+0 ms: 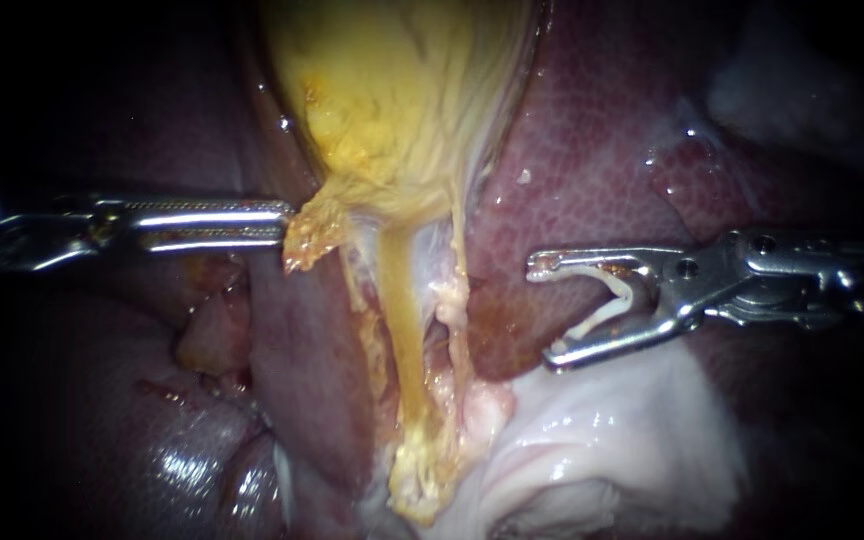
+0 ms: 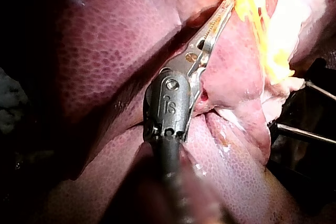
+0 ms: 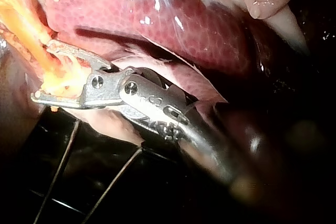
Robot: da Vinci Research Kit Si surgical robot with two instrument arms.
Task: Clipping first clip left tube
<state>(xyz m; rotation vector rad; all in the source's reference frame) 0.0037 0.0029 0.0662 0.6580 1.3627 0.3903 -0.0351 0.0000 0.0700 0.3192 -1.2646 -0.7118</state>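
While left instrument (image 1: 287,222) grips gallbladder (image 1: 402,90), right instrument (image 1: 542,313) carries clip (image 1: 602,318).

The gallbladder (image 1: 402,90) lies at 12 o'clock on the liver (image 1: 602,150), and a tube (image 1: 407,330) runs from it toward 6. From 9 o'clock the left instrument (image 1: 287,222) clamps the gallbladder's lower edge. At 3 o'clock, clear of the tube, the right instrument (image 1: 542,314) holds a clip (image 1: 617,300).
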